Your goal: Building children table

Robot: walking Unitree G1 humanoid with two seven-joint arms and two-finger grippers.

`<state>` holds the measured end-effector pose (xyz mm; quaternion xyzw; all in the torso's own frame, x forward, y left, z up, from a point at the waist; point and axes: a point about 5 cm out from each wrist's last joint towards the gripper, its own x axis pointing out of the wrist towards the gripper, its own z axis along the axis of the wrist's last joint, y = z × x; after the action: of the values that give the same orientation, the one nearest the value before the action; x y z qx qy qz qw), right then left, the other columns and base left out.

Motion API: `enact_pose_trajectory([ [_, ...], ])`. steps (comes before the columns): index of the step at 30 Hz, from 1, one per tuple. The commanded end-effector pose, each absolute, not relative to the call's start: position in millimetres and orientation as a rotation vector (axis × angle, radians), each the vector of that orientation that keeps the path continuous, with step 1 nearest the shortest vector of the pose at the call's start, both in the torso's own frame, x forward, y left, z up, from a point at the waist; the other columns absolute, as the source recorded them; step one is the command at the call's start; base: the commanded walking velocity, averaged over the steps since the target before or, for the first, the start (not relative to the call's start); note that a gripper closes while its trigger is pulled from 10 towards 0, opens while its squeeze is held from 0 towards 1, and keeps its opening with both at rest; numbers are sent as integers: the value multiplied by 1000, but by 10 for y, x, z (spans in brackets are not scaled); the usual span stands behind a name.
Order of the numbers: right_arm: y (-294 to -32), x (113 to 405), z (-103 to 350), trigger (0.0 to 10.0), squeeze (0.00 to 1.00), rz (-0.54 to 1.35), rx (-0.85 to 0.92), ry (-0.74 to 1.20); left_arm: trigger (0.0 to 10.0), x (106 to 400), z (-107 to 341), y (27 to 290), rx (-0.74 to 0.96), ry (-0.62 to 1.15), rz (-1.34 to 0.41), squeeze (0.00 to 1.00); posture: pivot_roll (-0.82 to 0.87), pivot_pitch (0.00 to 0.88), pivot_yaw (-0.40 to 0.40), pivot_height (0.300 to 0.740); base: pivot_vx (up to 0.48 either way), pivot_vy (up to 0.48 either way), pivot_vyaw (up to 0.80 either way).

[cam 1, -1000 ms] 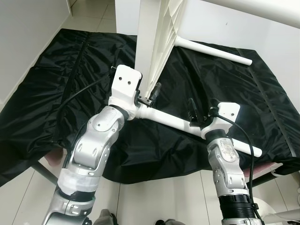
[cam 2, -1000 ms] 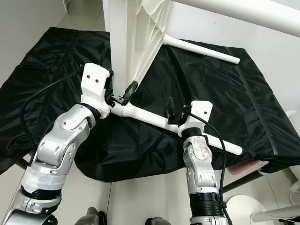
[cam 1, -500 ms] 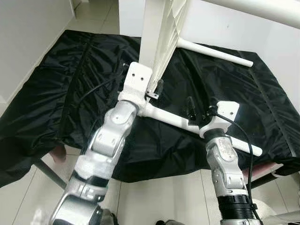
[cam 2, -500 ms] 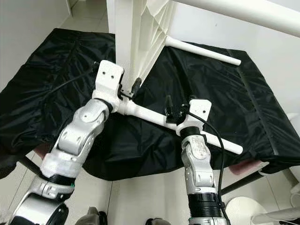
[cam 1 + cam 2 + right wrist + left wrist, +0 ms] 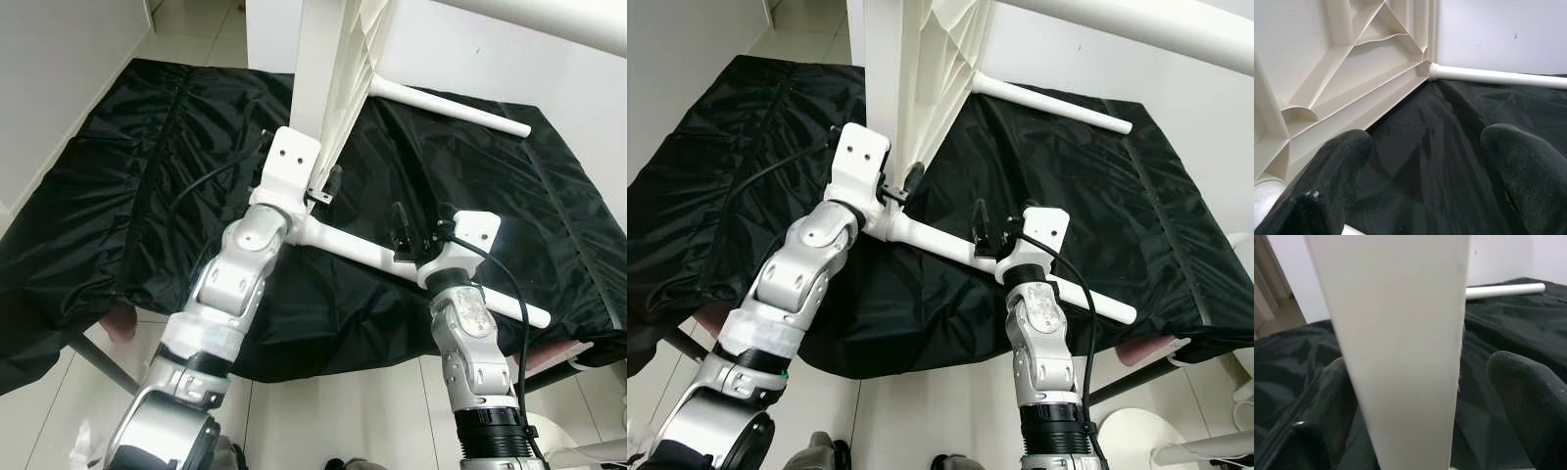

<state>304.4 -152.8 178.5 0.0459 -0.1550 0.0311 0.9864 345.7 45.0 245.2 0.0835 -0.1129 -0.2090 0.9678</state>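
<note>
a white plastic tabletop [image 5: 328,88] stands on its edge on a black sheet [image 5: 127,186] spread over a low surface, its ribbed underside [image 5: 1347,63] turned toward the robot's right. one white leg [image 5: 446,106] sticks out from the tabletop's far corner and lies across the sheet. a second white leg [image 5: 367,253] lies nearer the robot, one end at the tabletop's near corner, the other end reaching toward the sheet's right edge.

the left gripper [image 5: 318,191] sits at the near corner, where that leg meets the tabletop. in the left wrist view its two black fingers [image 5: 1525,391] are spread, one on each side of the tabletop's white edge [image 5: 1400,347]; whether they touch it cannot be told.

the right gripper [image 5: 400,230] rests about midway along the nearer leg. in the right wrist view its fingers [image 5: 1520,166] are wide apart over the black sheet, with nothing seen between them; whether they grip the leg below cannot be told.

pale floor tiles [image 5: 323,411] show in front of the sheet
</note>
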Motion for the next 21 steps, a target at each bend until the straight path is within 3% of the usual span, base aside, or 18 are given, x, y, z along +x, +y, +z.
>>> enact_pose_trajectory([
  [1, -1544, 3042, 1804, 10000, 0, 57, 92, -311, 10000, 3480, 2490, 416, 161, -246, -385, 0, -25, 119, -50, 740, 0, 0, 0],
  [21, -1442, 2930, 1877, 10000, 0, 107, 82, -347, 10000, 3769, 2646, 454, 75, -244, -403, 0, -46, 146, -19, 740, 0, 0, 0],
])
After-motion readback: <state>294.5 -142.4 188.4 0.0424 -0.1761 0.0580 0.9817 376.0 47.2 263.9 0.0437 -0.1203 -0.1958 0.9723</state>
